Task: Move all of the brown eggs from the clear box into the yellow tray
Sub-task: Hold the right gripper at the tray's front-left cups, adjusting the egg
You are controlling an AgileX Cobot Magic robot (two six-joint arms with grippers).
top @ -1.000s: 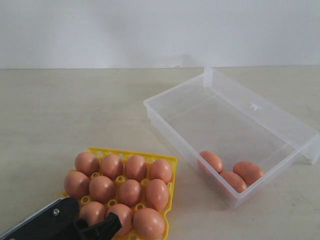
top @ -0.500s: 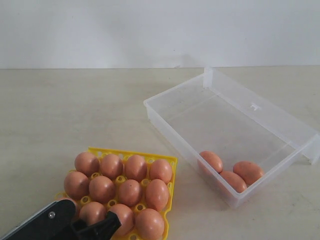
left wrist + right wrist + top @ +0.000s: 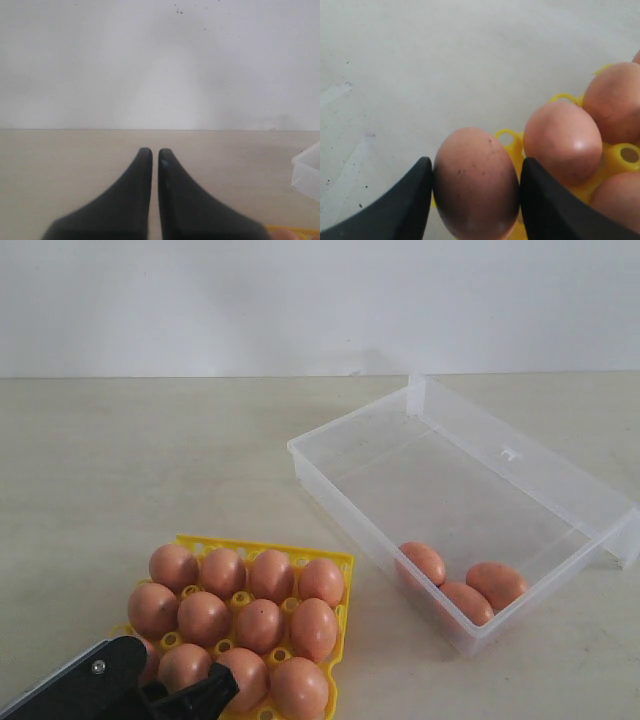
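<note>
My right gripper point(image 3: 476, 175) is shut on a speckled brown egg point(image 3: 475, 185), its jaws pressing both sides, right at the near-left corner of the yellow tray point(image 3: 512, 142). In the exterior view a black arm point(image 3: 95, 685) covers that corner of the yellow tray point(image 3: 345, 562), which holds several brown eggs point(image 3: 260, 625). Three brown eggs point(image 3: 466, 600) lie at the near end of the clear box point(image 3: 300, 455). My left gripper point(image 3: 155, 152) is shut and empty, high over bare table, with a corner of the clear box point(image 3: 307, 172) off to one side.
The box's clear lid flap point(image 3: 530, 465) hangs open along its far long side. A white wall point(image 3: 320, 300) backs the beige table point(image 3: 120, 460).
The black arm over the tray's near-left corner has slid slightly left and down. The eggs in the box and the tray have not moved.
</note>
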